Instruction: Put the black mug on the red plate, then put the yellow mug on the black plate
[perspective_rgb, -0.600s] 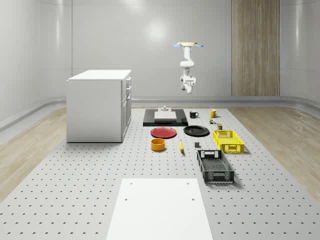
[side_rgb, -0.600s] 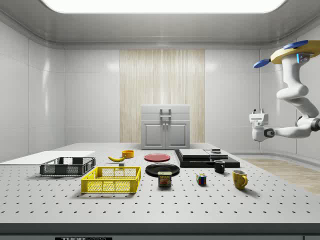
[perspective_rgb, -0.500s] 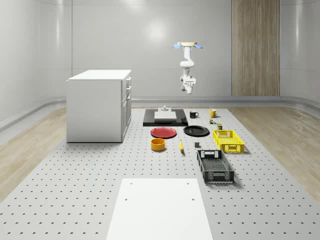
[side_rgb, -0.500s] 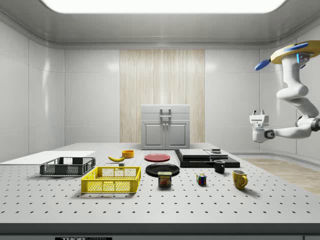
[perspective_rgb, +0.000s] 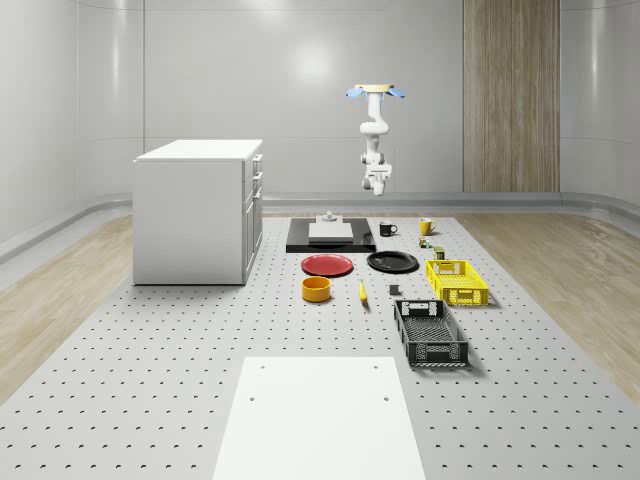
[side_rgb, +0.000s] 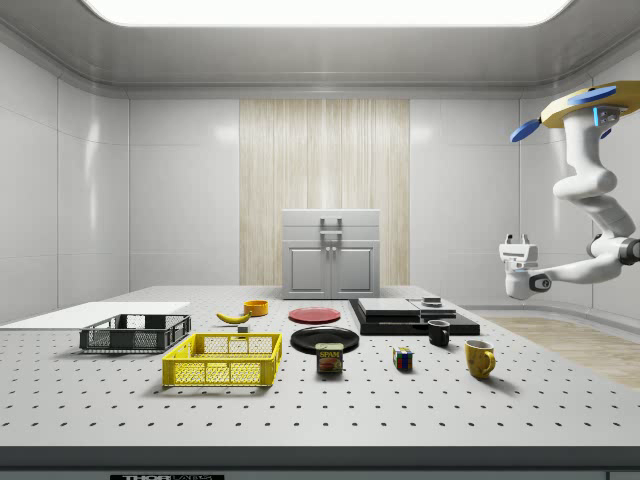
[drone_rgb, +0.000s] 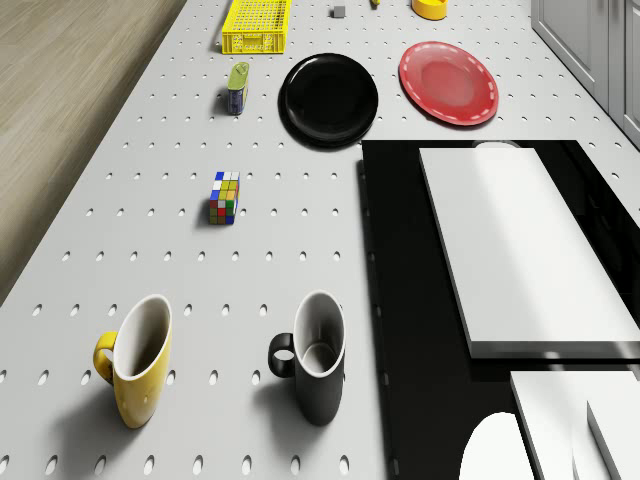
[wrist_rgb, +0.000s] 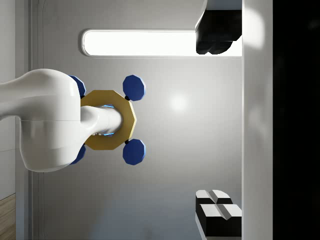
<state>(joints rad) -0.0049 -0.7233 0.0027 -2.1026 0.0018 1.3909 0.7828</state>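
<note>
The black mug (drone_rgb: 318, 358) stands upright on the table beside the black platform (drone_rgb: 420, 300), and the yellow mug (drone_rgb: 140, 362) stands a little apart from it. Further along lie the black plate (drone_rgb: 329, 98) and the red plate (drone_rgb: 449, 82), both bare. The drone (side_rgb: 590, 100) hovers high above the table's far end, at the side view's right. Its arm hangs down, and the gripper (side_rgb: 516, 240) points upward, well above the black mug (side_rgb: 438, 333) and yellow mug (side_rgb: 479, 358). In the wrist view the gripper (wrist_rgb: 215, 122) is open, with nothing between its fingers (wrist_rgb: 216, 212).
A Rubik's cube (drone_rgb: 224, 197), a can (drone_rgb: 237, 88) and a yellow basket (drone_rgb: 258, 25) lie past the mugs. A white block (drone_rgb: 520, 250) sits on the black platform. A black basket (perspective_rgb: 430, 333), orange bowl (perspective_rgb: 317, 288), banana (perspective_rgb: 362, 291) and white cabinet (perspective_rgb: 198, 210) are further off.
The arm's wrist has sunk a little and the gripper has turned further upward. The drone has stayed at about the same spot. Mugs and plates are unmoved.
</note>
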